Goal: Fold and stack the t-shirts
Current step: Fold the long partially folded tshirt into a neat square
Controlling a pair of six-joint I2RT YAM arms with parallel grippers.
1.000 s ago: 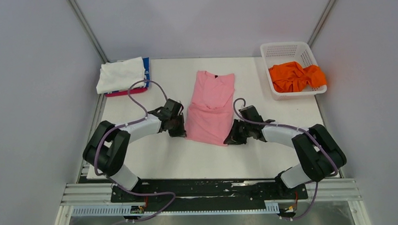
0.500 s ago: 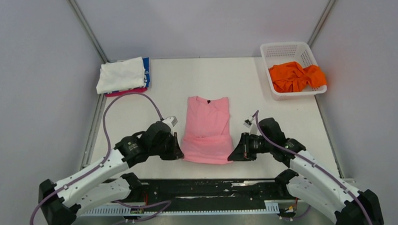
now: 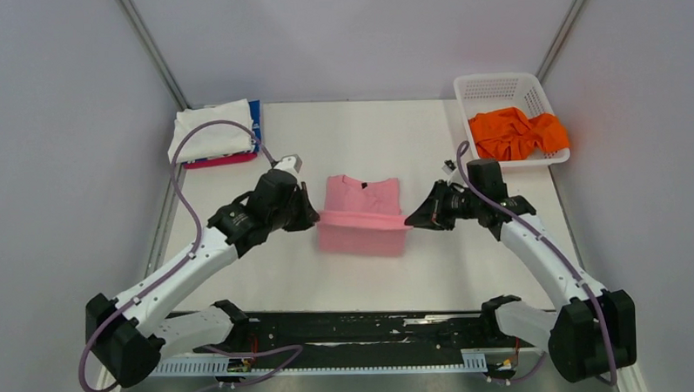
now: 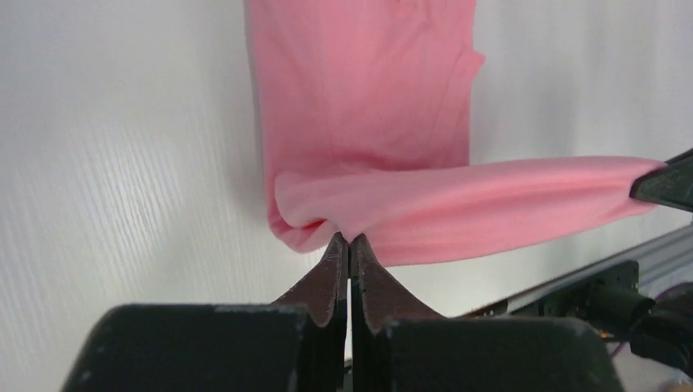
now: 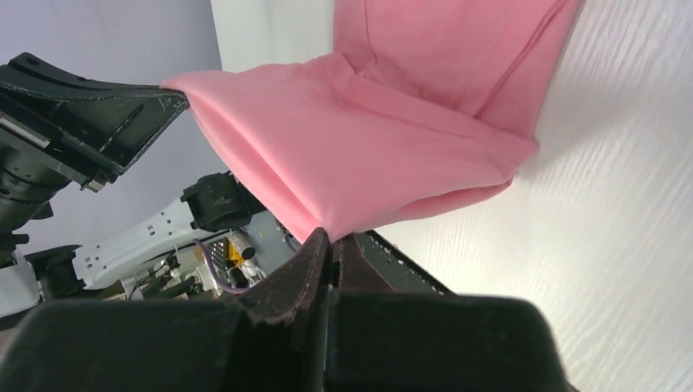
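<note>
In the upper left of the top view, a small pile of folded t-shirts lies at the far left corner of the table (image 3: 347,283). The white t-shirt (image 3: 209,131) is on top. An edge of the blue t-shirt (image 3: 254,114) shows at its right side, and the magenta t-shirt (image 3: 222,160) shows as a strip along its near edge.

To the right of the pile, the left gripper (image 3: 312,218) has its fingers pressed together on the left end of a fold of the light pink t-shirt (image 3: 363,195). In the left wrist view the two fingers meet on the cloth and no gap is visible between them.

The light pink t-shirt is in the middle of the frame. Its collar end lies flat on the table, and the other part is held above the table as a doubled band stretched between both grippers. The right gripper (image 3: 409,221) pinches the right end of this band, its fingers closed on the cloth, as the right wrist view shows.

In the upper right of the frame stands the white basket (image 3: 497,88). The orange t-shirt (image 3: 516,133) lies crumpled inside it and partly hangs over its right rim.
</note>
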